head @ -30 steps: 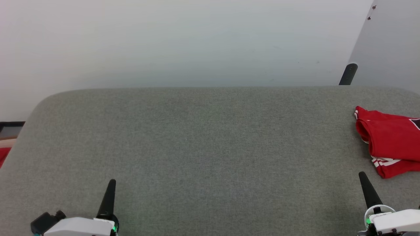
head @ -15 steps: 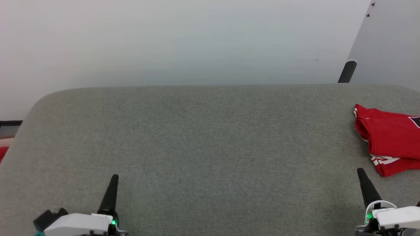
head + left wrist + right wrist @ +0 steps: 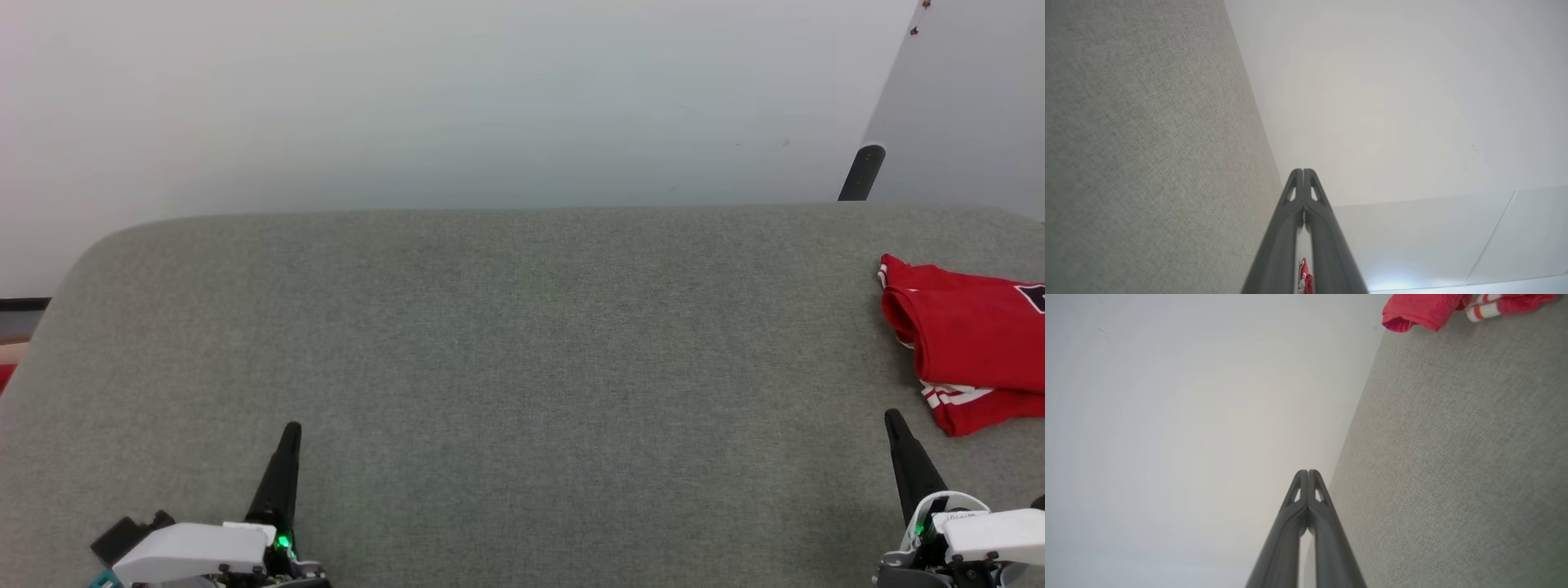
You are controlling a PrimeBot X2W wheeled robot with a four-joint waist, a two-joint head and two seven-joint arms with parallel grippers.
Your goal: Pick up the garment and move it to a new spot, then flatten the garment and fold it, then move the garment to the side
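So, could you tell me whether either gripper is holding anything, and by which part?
Nothing is held: the left gripper and right gripper are both shut on nothing, and the folded garment lies untouched on the grey surface.

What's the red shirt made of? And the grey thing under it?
The folded red shirt with red-white striped trim looks like soft matte cloth: it sags in rounded folds. The grey surface seems covered in woven fabric, showing fine weave and no shine.
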